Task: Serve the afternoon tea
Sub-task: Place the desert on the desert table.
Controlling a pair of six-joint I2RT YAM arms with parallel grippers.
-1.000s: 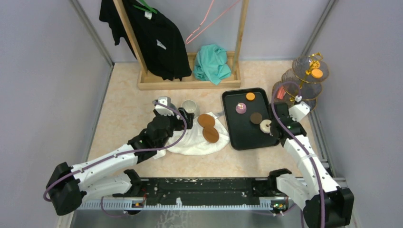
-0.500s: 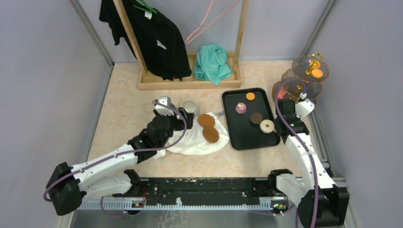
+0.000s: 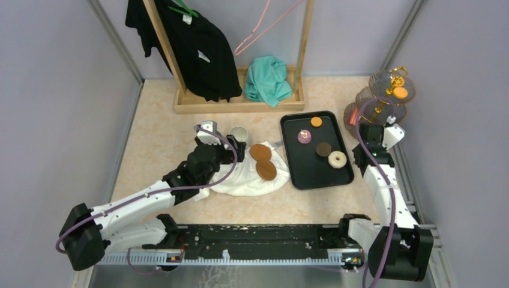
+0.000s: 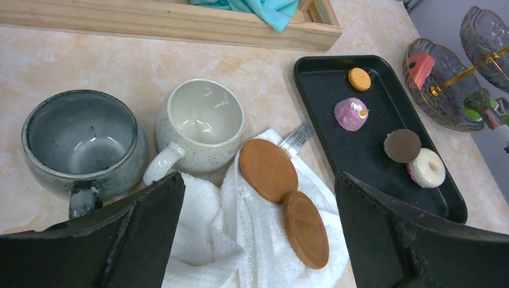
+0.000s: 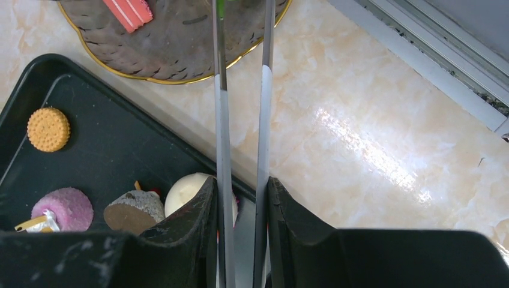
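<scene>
Right arm (image 3: pixel 384 186) extended along the table's (image 3: pixel 162 138) right edge, right gripper (image 5: pixel 240 192) pinching tongs (image 5: pixel 264 120) toward the stand (image 3: pixel 384 111); left gripper (image 4: pixel 258 180) spread near grey mug (image 4: pixel 84 141).

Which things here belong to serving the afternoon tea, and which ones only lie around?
For the job: three-tier stand, sweets, grey mug, white mug, wooden discs, tongs in the right gripper.
Lying about: white towel, black garment, teal cloth, wooden rack.
</scene>
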